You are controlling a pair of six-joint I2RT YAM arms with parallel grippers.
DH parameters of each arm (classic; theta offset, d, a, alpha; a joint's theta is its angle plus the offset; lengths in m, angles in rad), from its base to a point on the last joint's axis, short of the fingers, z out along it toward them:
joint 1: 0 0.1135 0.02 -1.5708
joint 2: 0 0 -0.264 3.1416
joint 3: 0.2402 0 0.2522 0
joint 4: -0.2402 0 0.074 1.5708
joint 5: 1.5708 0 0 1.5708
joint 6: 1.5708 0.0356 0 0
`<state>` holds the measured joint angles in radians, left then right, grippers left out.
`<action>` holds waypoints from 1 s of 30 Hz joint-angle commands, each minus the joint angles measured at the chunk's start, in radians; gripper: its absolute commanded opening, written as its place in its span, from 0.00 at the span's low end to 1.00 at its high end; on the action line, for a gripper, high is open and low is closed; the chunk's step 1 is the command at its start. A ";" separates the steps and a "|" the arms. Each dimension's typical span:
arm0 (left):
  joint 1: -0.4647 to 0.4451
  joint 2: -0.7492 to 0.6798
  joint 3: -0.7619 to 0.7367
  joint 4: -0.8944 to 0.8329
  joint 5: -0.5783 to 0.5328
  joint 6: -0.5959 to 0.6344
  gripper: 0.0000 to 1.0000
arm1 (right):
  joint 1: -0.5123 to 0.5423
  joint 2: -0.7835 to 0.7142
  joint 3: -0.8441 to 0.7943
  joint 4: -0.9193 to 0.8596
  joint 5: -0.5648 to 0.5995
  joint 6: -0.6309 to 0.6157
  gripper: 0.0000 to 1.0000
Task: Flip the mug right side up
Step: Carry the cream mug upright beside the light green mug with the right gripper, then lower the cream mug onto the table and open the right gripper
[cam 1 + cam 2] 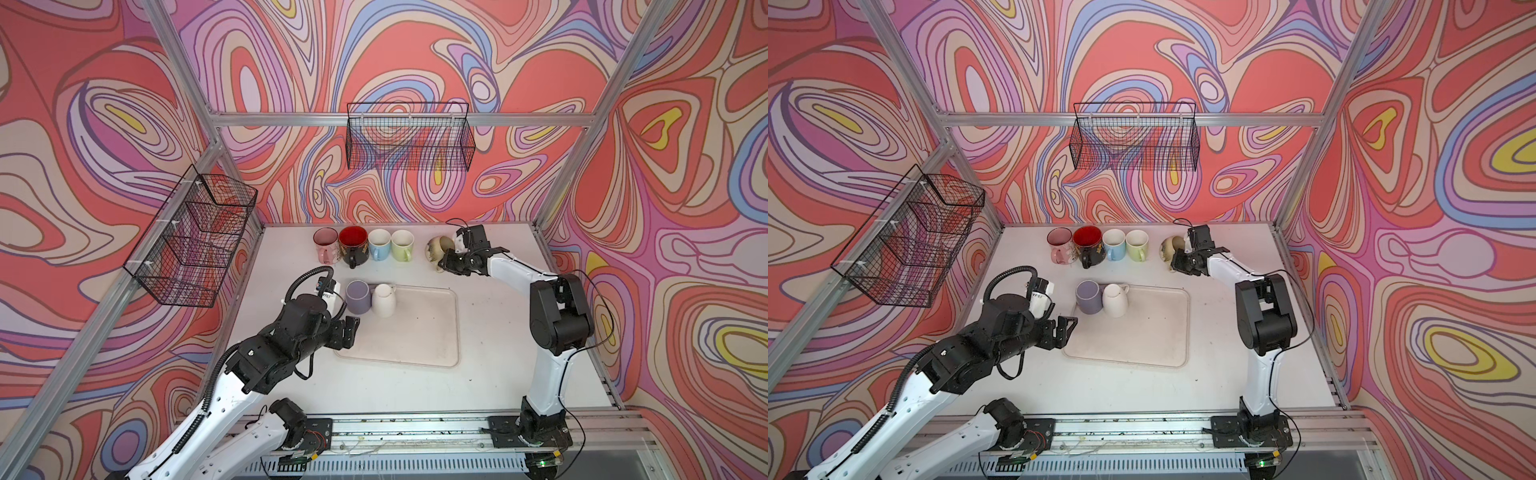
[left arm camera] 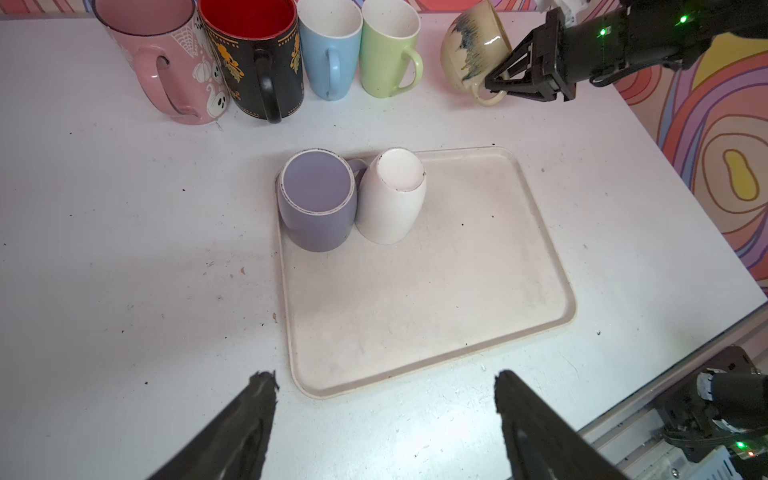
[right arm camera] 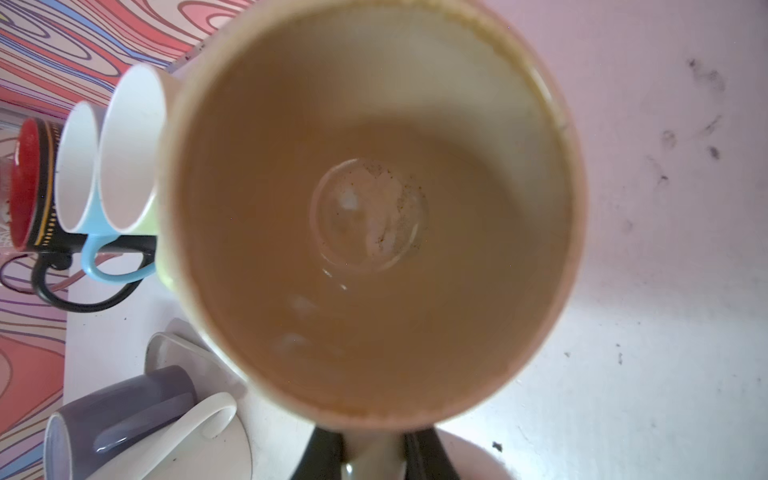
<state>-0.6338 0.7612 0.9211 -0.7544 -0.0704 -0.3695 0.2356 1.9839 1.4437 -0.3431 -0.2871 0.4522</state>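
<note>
A beige mug [image 1: 437, 248] [image 1: 1170, 248] with dark drip glaze is at the back right of the table, tilted. My right gripper [image 1: 443, 265] [image 1: 1175, 264] is shut on its handle. The left wrist view shows that grip from the side, with the beige mug [image 2: 469, 45] held by the right gripper [image 2: 493, 85]. The right wrist view looks straight into the beige mug's [image 3: 374, 208] empty brown inside, and my right gripper [image 3: 374, 453] has black fingers on either side of the handle. My left gripper [image 1: 347, 329] [image 1: 1065, 328] [image 2: 384, 380] hangs open and empty by the tray's near left corner.
A cream tray [image 1: 415, 336] [image 2: 415, 316] carries a purple mug [image 1: 357, 297] [image 2: 318, 208] and a white mug [image 1: 383, 300] [image 2: 392, 203], both base up and touching. Upright pink [image 1: 326, 245], black-and-red [image 1: 353, 245], blue [image 1: 379, 244] and green [image 1: 402, 245] mugs line the back. Wire baskets [image 1: 409, 137] [image 1: 191, 241] hang on the walls.
</note>
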 commanded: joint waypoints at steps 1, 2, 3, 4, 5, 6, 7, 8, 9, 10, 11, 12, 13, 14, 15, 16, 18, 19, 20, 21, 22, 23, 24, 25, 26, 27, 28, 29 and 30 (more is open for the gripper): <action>0.011 -0.016 -0.014 -0.029 -0.023 0.029 0.90 | 0.025 0.024 0.075 0.010 0.047 -0.054 0.00; 0.013 -0.016 -0.014 -0.032 -0.025 0.030 0.91 | 0.029 0.034 0.087 -0.003 0.063 -0.060 0.00; 0.013 -0.017 -0.013 -0.035 -0.028 0.027 0.91 | 0.032 0.041 0.098 -0.014 0.076 -0.062 0.00; 0.013 -0.019 -0.013 -0.039 -0.032 0.026 0.92 | 0.035 0.052 0.112 -0.027 0.089 -0.064 0.00; 0.012 -0.020 -0.013 -0.042 -0.039 0.025 0.93 | 0.037 0.062 0.126 -0.039 0.103 -0.068 0.00; 0.013 -0.022 -0.012 -0.043 -0.043 0.024 0.94 | 0.040 0.068 0.136 -0.045 0.113 -0.070 0.00; 0.014 -0.025 -0.013 -0.043 -0.046 0.023 0.94 | 0.044 0.078 0.151 -0.055 0.125 -0.075 0.00; 0.014 -0.028 -0.014 -0.044 -0.046 0.024 0.94 | 0.052 0.088 0.171 -0.071 0.144 -0.085 0.00; 0.014 -0.029 -0.014 -0.042 -0.045 0.024 0.94 | 0.060 0.101 0.188 -0.088 0.168 -0.094 0.00; 0.016 -0.031 -0.014 -0.041 -0.042 0.026 0.94 | 0.072 0.115 0.208 -0.106 0.193 -0.111 0.00; 0.018 -0.031 -0.014 -0.042 -0.037 0.027 0.94 | 0.083 0.130 0.234 -0.124 0.216 -0.125 0.00; 0.020 -0.031 -0.014 -0.041 -0.035 0.028 0.94 | 0.092 0.146 0.253 -0.140 0.233 -0.135 0.00; 0.022 -0.031 -0.014 -0.042 -0.031 0.027 0.94 | 0.098 0.162 0.275 -0.156 0.246 -0.143 0.00; 0.025 -0.031 -0.014 -0.042 -0.030 0.027 0.94 | 0.103 0.177 0.294 -0.169 0.258 -0.148 0.00; 0.026 -0.033 -0.014 -0.043 -0.031 0.027 0.94 | 0.105 0.189 0.308 -0.175 0.266 -0.148 0.00; 0.027 -0.034 -0.014 -0.043 -0.029 0.027 0.94 | 0.105 0.199 0.321 -0.182 0.275 -0.148 0.00; 0.028 -0.039 -0.017 -0.041 -0.029 0.029 0.95 | 0.105 0.218 0.346 -0.196 0.291 -0.150 0.00; 0.028 -0.042 -0.017 -0.040 -0.028 0.029 0.94 | 0.108 0.228 0.361 -0.205 0.299 -0.152 0.00; 0.028 -0.042 -0.018 -0.040 -0.028 0.030 0.94 | 0.110 0.235 0.373 -0.213 0.307 -0.155 0.00; 0.028 -0.042 -0.019 -0.040 -0.026 0.030 0.94 | 0.114 0.245 0.386 -0.220 0.316 -0.159 0.00; 0.029 -0.042 -0.019 -0.040 -0.025 0.030 0.94 | 0.117 0.253 0.399 -0.228 0.325 -0.163 0.00; 0.029 -0.042 -0.019 -0.039 -0.025 0.030 0.94 | 0.119 0.260 0.412 -0.236 0.334 -0.166 0.00; 0.030 -0.042 -0.019 -0.039 -0.024 0.032 0.94 | 0.123 0.268 0.427 -0.246 0.343 -0.171 0.00; 0.030 -0.042 -0.019 -0.040 -0.023 0.032 0.94 | 0.127 0.275 0.437 -0.255 0.352 -0.176 0.00; 0.031 -0.043 -0.019 -0.040 -0.023 0.032 0.94 | 0.129 0.279 0.446 -0.261 0.358 -0.179 0.00; 0.032 -0.043 -0.019 -0.040 -0.023 0.032 0.94 | 0.131 0.284 0.453 -0.267 0.366 -0.183 0.00; 0.032 -0.043 -0.019 -0.040 -0.023 0.032 0.94 | 0.135 0.287 0.461 -0.271 0.371 -0.185 0.00; 0.032 -0.045 -0.019 -0.040 -0.022 0.032 0.94 | 0.138 0.289 0.466 -0.276 0.376 -0.188 0.00; 0.034 -0.044 -0.019 -0.040 -0.022 0.033 0.94 | 0.141 0.293 0.474 -0.281 0.385 -0.194 0.00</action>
<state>-0.6067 0.7269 0.9138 -0.7742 -0.0940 -0.3576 0.3668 2.2631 1.8736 -0.6220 0.0437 0.2810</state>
